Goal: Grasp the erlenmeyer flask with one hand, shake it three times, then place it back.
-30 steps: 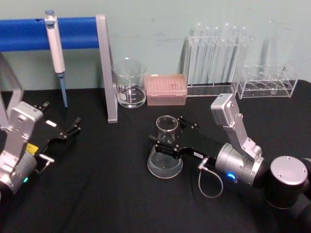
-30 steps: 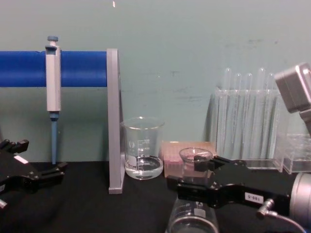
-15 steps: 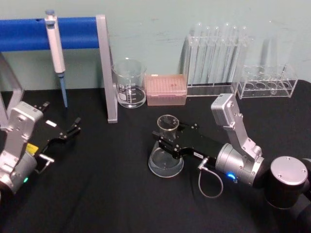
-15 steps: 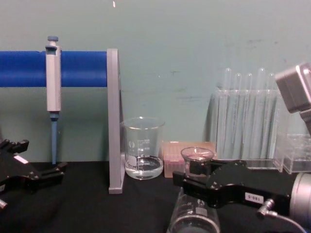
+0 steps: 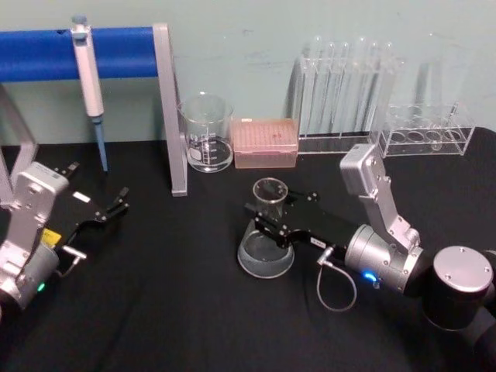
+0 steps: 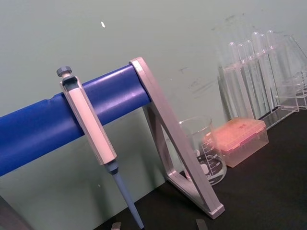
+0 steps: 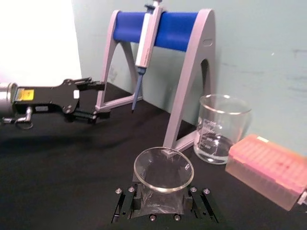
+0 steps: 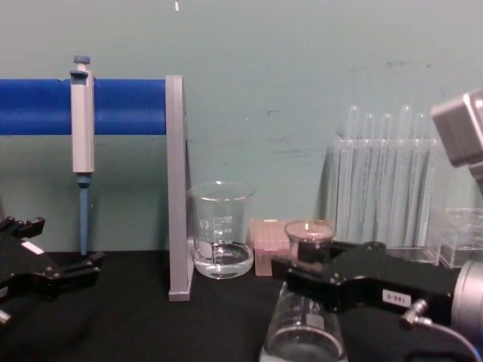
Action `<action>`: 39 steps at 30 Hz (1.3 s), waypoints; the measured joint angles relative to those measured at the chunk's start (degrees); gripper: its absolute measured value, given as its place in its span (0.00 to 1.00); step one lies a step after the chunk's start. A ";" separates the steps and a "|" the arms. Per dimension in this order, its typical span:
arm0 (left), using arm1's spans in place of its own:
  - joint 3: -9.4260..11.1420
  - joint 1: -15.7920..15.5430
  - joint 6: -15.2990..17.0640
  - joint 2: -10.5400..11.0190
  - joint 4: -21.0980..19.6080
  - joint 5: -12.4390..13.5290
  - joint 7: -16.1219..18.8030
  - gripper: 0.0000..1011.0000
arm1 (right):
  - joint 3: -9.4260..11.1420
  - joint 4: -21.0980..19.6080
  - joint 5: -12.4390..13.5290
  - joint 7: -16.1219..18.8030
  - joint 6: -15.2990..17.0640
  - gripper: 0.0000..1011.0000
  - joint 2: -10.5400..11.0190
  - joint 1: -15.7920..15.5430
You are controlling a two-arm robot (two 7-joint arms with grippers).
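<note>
The erlenmeyer flask (image 5: 266,252) is clear glass with a wide round base and stands near the middle of the black table. My right gripper (image 5: 273,218), the hand, is shut on its neck just below the flared rim, reaching in from the right. The chest view shows the flask (image 8: 303,341) with white graduations below the black jaws of the right gripper (image 8: 303,273). From the right wrist camera I look down into the flask's round mouth (image 7: 163,168), fingers pressed on both sides of the neck. My left gripper (image 5: 116,203) is parked at the table's left, open and holding nothing.
A glass beaker (image 5: 206,133) with a little liquid and a pink tip box (image 5: 265,142) stand behind the flask. Test tube racks (image 5: 341,93) line the back right. A pipette (image 5: 89,70) hangs on the blue-barred stand (image 5: 172,116) at the back left.
My right gripper has closed on the neck of the flask; its rim shows slightly higher in the chest view. The left arm has not moved.
</note>
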 joint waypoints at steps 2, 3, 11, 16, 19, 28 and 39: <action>0.00 0.00 0.00 0.00 0.00 0.00 0.00 0.99 | 0.35 -0.50 0.15 -0.38 0.34 0.45 -0.01 0.02; 0.00 0.00 0.00 0.00 0.00 0.00 0.00 0.99 | 0.48 -0.70 0.21 -0.50 0.48 0.45 -0.02 0.05; 0.00 0.00 0.00 0.00 0.00 0.00 0.00 0.99 | 1.76 -4.01 1.12 -1.26 1.94 0.45 0.39 0.66; 0.00 0.00 0.00 0.00 0.00 0.00 0.00 0.99 | 2.53 -6.54 1.80 -1.60 2.72 0.45 0.94 1.02; 0.00 0.00 0.00 0.00 0.00 0.00 0.00 0.99 | 2.92 -7.94 2.32 -1.85 3.65 0.45 1.36 1.19; 0.00 0.00 0.00 0.00 0.00 0.00 0.00 0.99 | 3.77 -11.11 3.17 -2.95 5.13 0.45 2.46 1.35; 0.00 0.00 0.00 0.00 0.00 0.00 0.00 0.99 | 4.47 -12.28 3.84 -3.89 5.42 0.45 3.24 1.03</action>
